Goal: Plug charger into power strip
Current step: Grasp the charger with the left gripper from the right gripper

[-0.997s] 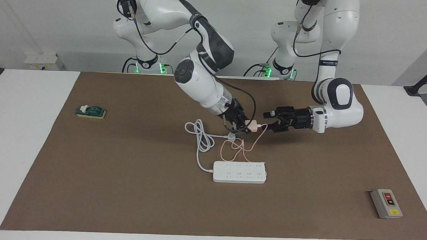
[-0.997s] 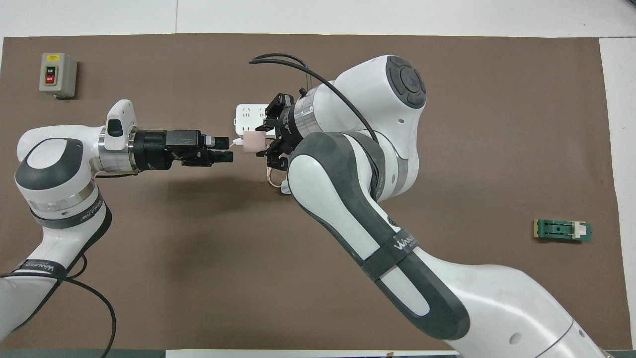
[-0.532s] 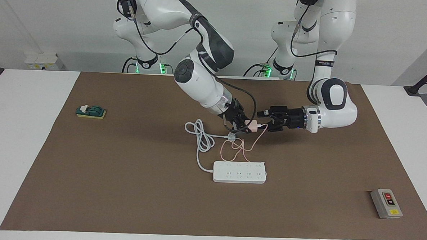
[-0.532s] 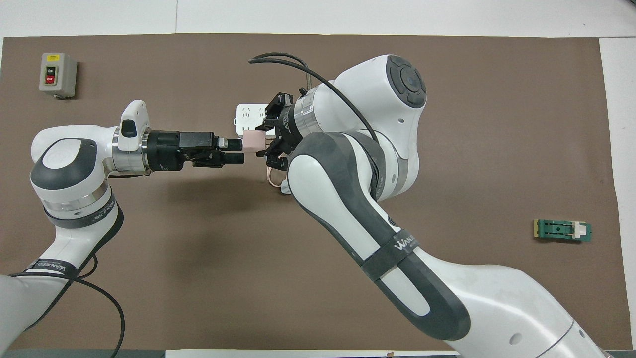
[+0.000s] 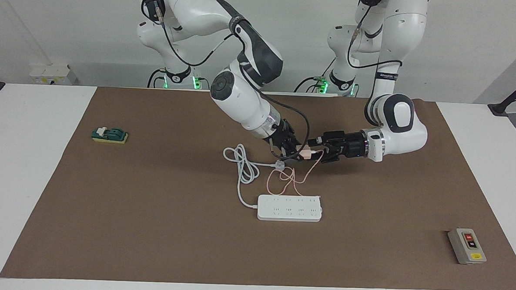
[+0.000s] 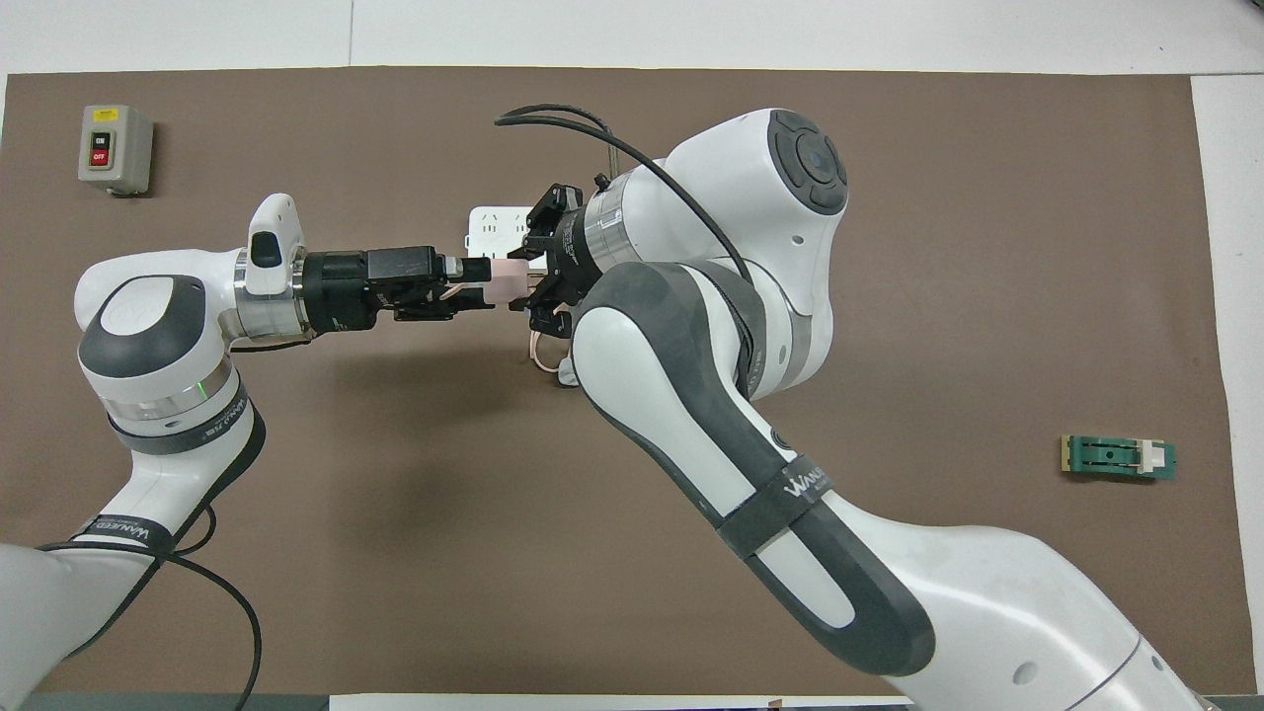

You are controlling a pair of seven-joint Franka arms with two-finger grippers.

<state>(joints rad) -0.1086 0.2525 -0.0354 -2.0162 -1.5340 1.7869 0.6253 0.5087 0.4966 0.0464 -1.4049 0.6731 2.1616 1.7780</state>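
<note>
Above the mat, handover zone: you are looking at two grippers meeting over the coiled cables, a little nearer the robots than the power strip (image 5: 289, 208).
right fingers: they are clamping tight on the charger (image 5: 304, 152), holding the small pink cube up off the mat.
left fingers: they are standing wide, straddling the end of the charger that points toward the left arm; no clamp visible.
charger: it is hanging in the air between the two grippers, its thin pink cable (image 5: 282, 181) looping down onto the mat toward the strip.
power strip: it is lying flat on the mat with sockets up, nothing plugged in, farther from the robots than the charger.
step: you are watching a handover from right gripper (image 5: 293, 150) to left gripper (image 5: 316, 151), judged from open jaws around a held cube.
next move: left needs to be closing squarely on the cube before right lets go; then the prongs need turning down over a socket.
risk: the loose cable may be tugging the cube askew during the swap.
right arm: it is reaching down and across from its base, wrist angled toward the left arm's end.
left arm: its forearm is coming down steeply, only wrist and gripper level and pointing at the charger.
other: white plug cord (image 5: 241, 161), grey button box (image 5: 466, 245) and green block (image 5: 109, 135) are sitting well apart, untouched.
</note>
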